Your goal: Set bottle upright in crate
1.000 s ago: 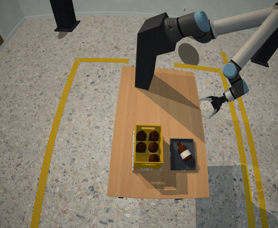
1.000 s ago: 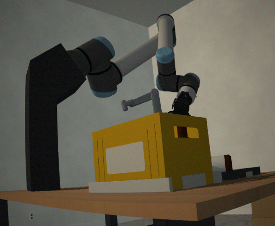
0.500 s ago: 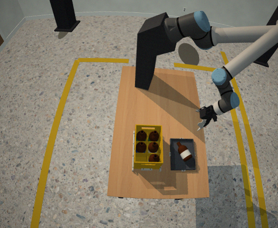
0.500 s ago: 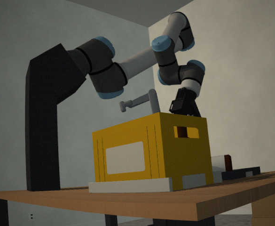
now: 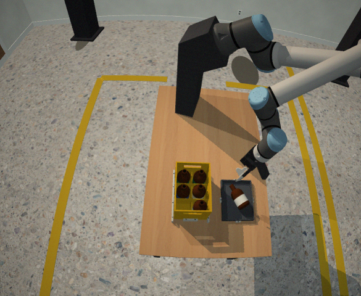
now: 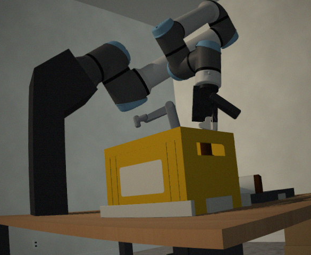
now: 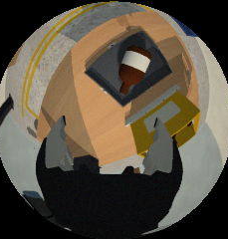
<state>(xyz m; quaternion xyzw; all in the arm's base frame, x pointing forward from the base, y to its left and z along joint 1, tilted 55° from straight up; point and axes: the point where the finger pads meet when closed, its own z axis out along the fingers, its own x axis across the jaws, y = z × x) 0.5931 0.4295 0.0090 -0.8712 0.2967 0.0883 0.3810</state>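
A brown bottle [image 5: 239, 198] [image 6: 249, 184] [image 7: 136, 62] with a white label lies on its side in the dark tray [image 5: 228, 216] [image 6: 268, 196] [image 7: 105, 66]. In the top view its neck points to the back left and its base to the front right. The yellow crate [image 5: 186, 215] [image 6: 210, 178] [image 7: 190, 107] stands left of the tray. Several brown bottles stand upright in it; its front left compartment is empty. My gripper [image 5: 239, 175] [image 6: 208, 126] [image 7: 110, 117] is open and empty, above and behind the tray, not touching the bottle.
The crate and the tray stand on the wooden table [image 5: 161, 235] [image 6: 150, 224] with a narrow gap between them. The arm's black pedestal [image 5: 189, 79] [image 6: 48, 151] stands at the back of the table. The tray is close to the table's right edge in the top view.
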